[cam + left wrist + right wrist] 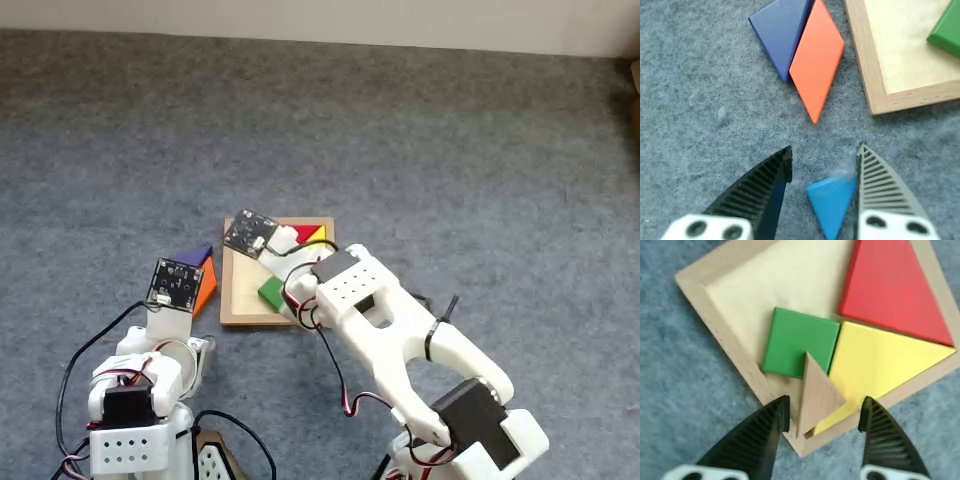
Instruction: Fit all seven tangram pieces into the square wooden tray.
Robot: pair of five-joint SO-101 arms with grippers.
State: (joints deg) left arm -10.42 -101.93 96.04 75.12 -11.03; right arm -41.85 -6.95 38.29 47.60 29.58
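As seen from the high view, the square wooden tray (245, 320) sits beneath the right arm, with the dark blue triangle (192, 257) and orange parallelogram (205, 288) outside it, ahead of the left arm.

Left wrist view: left tool (825, 150) fingers apart, light blue triangle (832, 197) flat on the table between them. Risk: thin piece, fingers may skid over it.

Right wrist view: right tool (826, 401) apart, straddling the wooden triangle (817, 390), which overlaps the green square (795, 337) and yellow triangle (880, 365), apparently unseated. Risk: closing could lever neighbours askew.
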